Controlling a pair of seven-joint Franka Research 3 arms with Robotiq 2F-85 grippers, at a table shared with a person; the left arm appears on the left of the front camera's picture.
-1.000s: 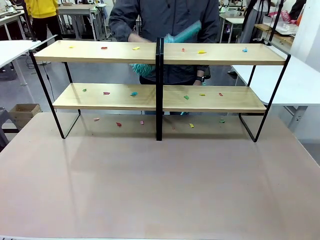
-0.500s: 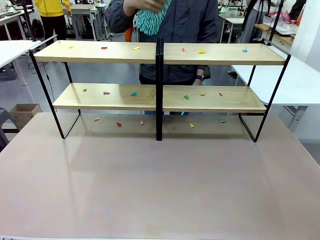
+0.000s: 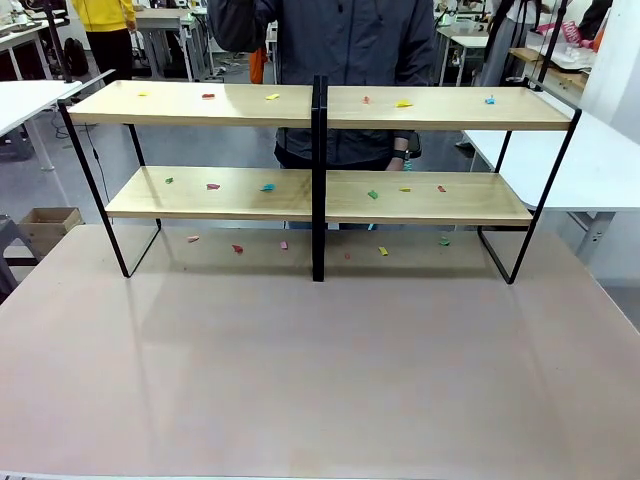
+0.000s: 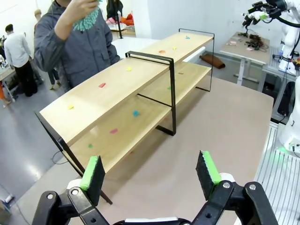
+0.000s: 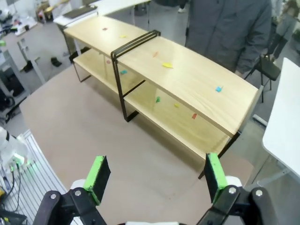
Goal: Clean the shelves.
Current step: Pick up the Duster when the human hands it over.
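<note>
Green-padded, our left fingers [image 4: 92,172] stand wide apart with nothing between them, high over the near part of the counter [image 4: 225,122]. Our right fingers [image 5: 99,178] are spread just as wide and grip nothing either. They too hang over the pinkish-brown top, well short of the rack.

Beyond both, the shelves [image 3: 200,104] stand along the far edge of the counter, running nearly from its left side to its right. The slanted black end legs and the centre post [image 3: 318,180] are planted on the top. We see small coloured scraps [image 3: 267,187] strewn on all four light-wood boards: red, yellow and blue ones on the upper tier, and teal, green, red and yellow ones on the lower. A few more lie on the counter under the lower tier, close to the far edge.

Past the far edge, behind the shelves, a person [image 3: 340,50] in a dark grey jacket stands about level with the centre post. In our left wrist view that person's hand [image 4: 77,7] is raised near the shoulder and holds a fluffy teal duster [image 4: 88,21], clear of the upper boards.
</note>
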